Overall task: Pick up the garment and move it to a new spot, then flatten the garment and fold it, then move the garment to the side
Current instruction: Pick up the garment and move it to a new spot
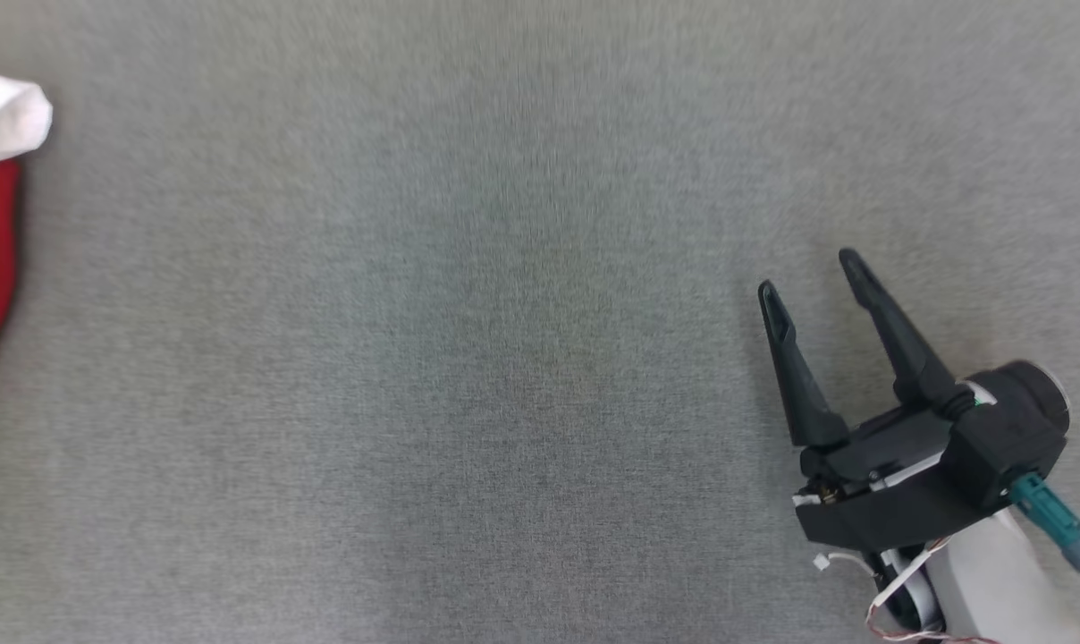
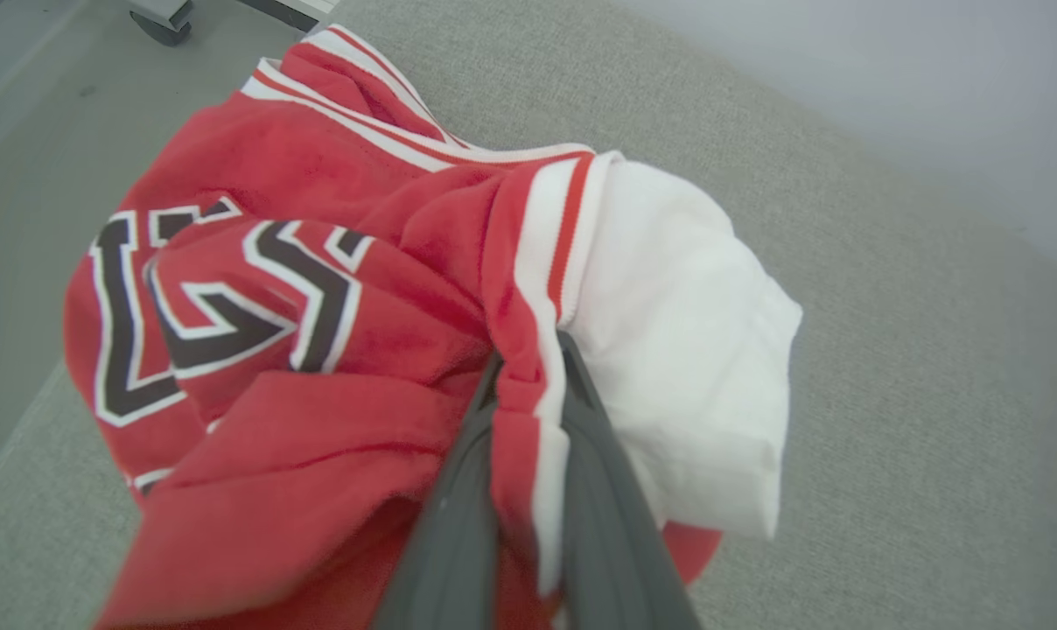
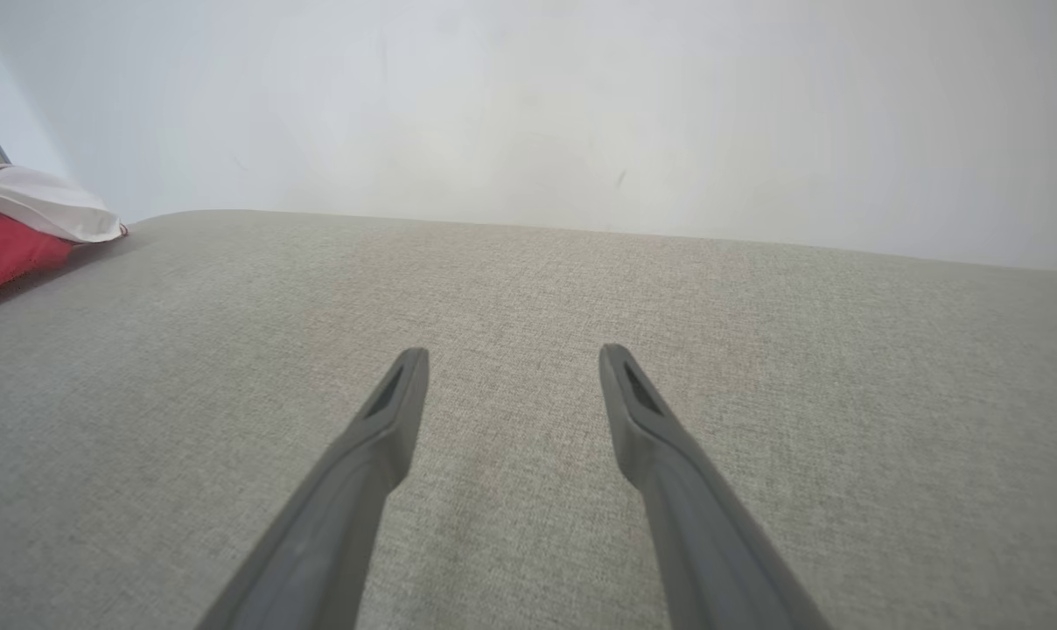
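One step is in hand, the pickup: the left gripper [image 2: 530, 354] clamps a striped fold of the red garment [image 2: 301, 411], bunched at the head view's left edge. The right gripper [image 1: 807, 275], lower right, stands open. Next, likely: lift and carry it toward frame centre.

Grey woven fabric surface [image 1: 522, 376], flat and evenly lit, no hard shadows. Plain white wall [image 3: 528, 105] right behind the surface's far edge. Smooth grey floor [image 2: 21, 201] below the surface's side edge, with a furniture caster [image 2: 157, 22] on it, farther from the surface.
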